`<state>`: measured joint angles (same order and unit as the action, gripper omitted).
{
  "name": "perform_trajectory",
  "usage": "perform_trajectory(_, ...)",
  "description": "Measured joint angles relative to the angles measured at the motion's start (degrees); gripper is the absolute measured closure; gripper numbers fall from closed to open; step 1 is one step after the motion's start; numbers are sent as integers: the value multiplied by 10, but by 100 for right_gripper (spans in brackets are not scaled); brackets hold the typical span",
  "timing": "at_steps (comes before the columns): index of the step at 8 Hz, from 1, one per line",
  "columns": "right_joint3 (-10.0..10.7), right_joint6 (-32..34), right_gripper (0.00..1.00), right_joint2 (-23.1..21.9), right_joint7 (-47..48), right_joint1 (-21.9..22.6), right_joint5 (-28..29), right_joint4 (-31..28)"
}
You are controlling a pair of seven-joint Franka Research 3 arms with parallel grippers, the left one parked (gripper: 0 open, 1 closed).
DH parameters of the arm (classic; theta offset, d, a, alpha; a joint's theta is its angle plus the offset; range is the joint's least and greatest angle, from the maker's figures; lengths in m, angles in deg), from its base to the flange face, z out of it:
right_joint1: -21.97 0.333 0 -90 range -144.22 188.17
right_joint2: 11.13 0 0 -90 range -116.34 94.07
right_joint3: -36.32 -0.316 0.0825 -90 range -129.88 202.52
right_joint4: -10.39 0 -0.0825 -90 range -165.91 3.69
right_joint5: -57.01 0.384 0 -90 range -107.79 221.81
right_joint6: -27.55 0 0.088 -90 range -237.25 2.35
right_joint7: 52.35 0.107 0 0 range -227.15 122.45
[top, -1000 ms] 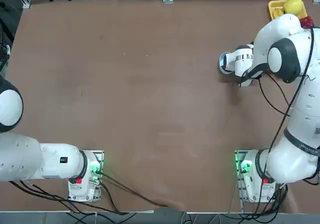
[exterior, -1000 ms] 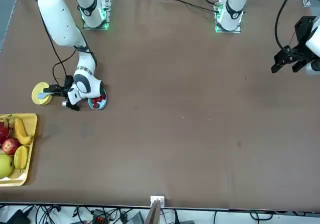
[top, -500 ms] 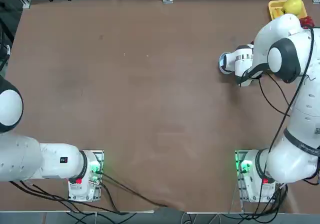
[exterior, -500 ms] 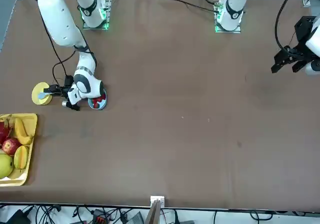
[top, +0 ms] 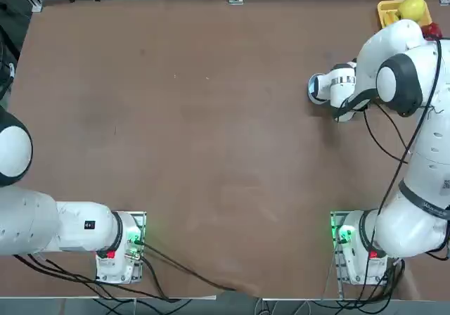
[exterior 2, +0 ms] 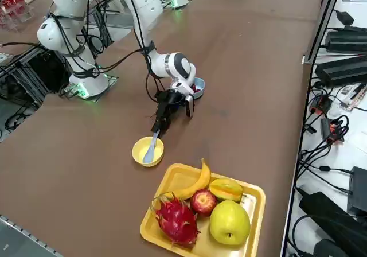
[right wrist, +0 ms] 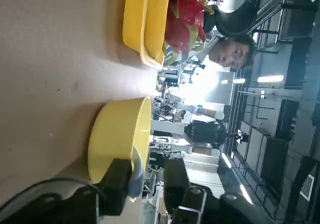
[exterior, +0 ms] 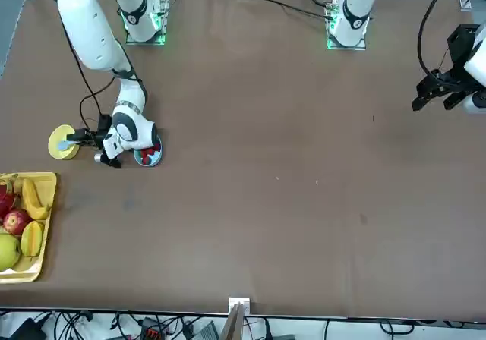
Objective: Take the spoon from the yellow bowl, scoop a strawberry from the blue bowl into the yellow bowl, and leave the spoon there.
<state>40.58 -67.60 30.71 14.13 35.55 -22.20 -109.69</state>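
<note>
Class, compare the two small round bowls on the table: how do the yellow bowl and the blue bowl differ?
The yellow bowl is yellow; the blue bowl is light blue. The yellow bowl holds the spoon; the blue bowl holds red strawberries. The yellow bowl sits nearer the fruit tray. Both look about the same size.

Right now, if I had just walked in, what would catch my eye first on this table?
Probably the yellow fruit tray at the table's corner, heaped with a dragon fruit, an apple and a banana. Next to it the white right arm bends low, its right gripper at the handle of the pale spoon lying in the yellow bowl, with the blue bowl behind its wrist.
</note>
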Motion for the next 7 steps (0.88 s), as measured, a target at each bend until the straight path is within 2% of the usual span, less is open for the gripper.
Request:
perform_trajectory(2, 0, 0, 81, 0, 1, 0, 0, 0)
perform_trajectory(4, -1, 0, 88, 0, 2, 1, 0, 2)
perform_trajectory(7, -2, 23, 88, -2, 3, 1, 0, 18)
